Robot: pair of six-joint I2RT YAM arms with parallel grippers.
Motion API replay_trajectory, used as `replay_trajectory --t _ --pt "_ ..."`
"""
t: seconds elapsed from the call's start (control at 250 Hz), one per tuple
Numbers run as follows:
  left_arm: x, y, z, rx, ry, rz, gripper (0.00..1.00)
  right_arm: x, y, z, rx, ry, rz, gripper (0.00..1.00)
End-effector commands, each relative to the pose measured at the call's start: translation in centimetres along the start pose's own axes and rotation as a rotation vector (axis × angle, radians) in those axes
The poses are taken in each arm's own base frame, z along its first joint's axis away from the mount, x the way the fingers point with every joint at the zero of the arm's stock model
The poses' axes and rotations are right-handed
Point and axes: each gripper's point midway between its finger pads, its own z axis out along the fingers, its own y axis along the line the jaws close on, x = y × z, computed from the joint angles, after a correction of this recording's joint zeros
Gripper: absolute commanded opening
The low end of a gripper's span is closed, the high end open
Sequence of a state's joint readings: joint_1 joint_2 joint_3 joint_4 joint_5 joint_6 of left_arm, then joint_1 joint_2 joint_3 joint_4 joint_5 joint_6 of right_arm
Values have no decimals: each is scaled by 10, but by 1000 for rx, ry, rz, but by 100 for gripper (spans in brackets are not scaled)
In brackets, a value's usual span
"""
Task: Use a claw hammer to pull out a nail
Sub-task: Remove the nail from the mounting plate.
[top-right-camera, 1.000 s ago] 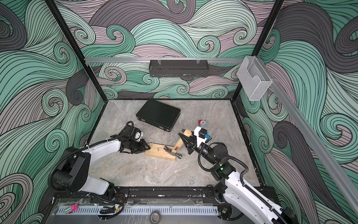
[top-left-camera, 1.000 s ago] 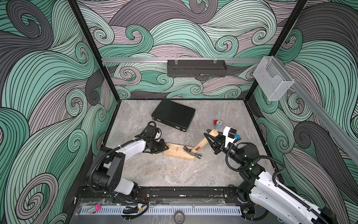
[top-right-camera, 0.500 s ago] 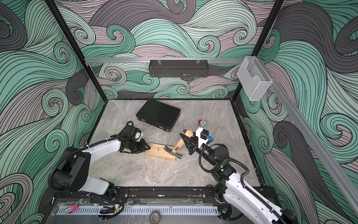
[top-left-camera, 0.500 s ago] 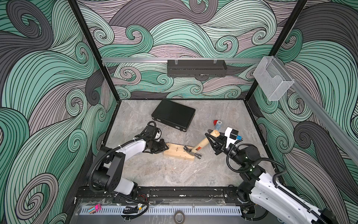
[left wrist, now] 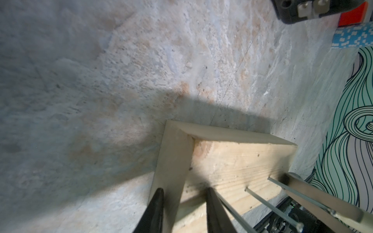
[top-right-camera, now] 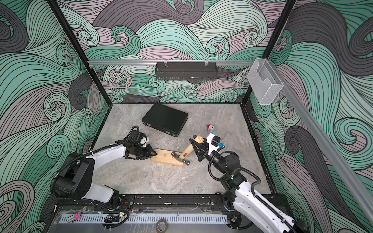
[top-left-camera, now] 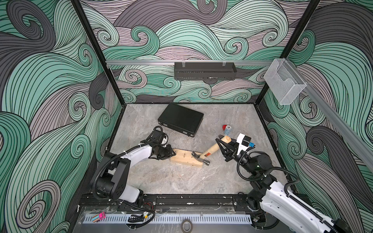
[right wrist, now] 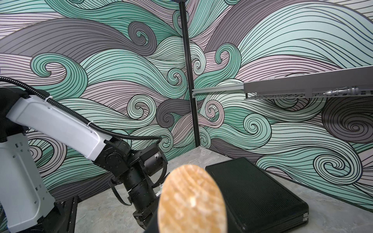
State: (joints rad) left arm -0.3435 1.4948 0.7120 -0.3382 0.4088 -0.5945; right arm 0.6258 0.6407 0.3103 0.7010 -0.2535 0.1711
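Grey stone surface [top-left-camera: 181, 181] fills the lower half of both top views. A black case [top-left-camera: 180, 119] lies shut, upper centre of the surface.

Wooden block [top-left-camera: 184, 160] sits lower centre. The left gripper [top-left-camera: 171, 154] is at the block's left end. In the left wrist view its fingers [left wrist: 159, 193] are part-way open and straddle that end, clamping it.

Claw hammer [top-left-camera: 211, 150]: the head rests on the right end of the block, and the handle rises toward the upper right. The right gripper [top-left-camera: 224, 143] is closed tight on the handle close to its butt end [right wrist: 191, 199].

Thin nails [left wrist: 262, 201] stand tall out of the block. I cannot tell whether the claw is hooked under one.

Risks:
- The hold is at the very tip of the handle, so levering may twist the handle or pull it out of the jaws.
- If the claw is not seated under a nail head, it probably skids off.
- The nails are long and thin, so side load is likely to bend them rather than draw them.
- The block is pinned at one end only, so the far end may lift or swing.

Against a second ago: the right wrist and handle butt have drifted slightly toward the right of the frame. The head stays on the block. The left arm and block are unchanged.
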Motion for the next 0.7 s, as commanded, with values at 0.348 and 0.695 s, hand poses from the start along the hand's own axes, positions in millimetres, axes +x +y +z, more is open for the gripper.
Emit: replay_trajectory --t 0.348,0.695 --pt "50 87 11 -349 139 -114 31 77 -12 -16 61 239 105 0" --pt "49 86 11 -347 137 -116 31 81 -15 -22 83 237 112 0"
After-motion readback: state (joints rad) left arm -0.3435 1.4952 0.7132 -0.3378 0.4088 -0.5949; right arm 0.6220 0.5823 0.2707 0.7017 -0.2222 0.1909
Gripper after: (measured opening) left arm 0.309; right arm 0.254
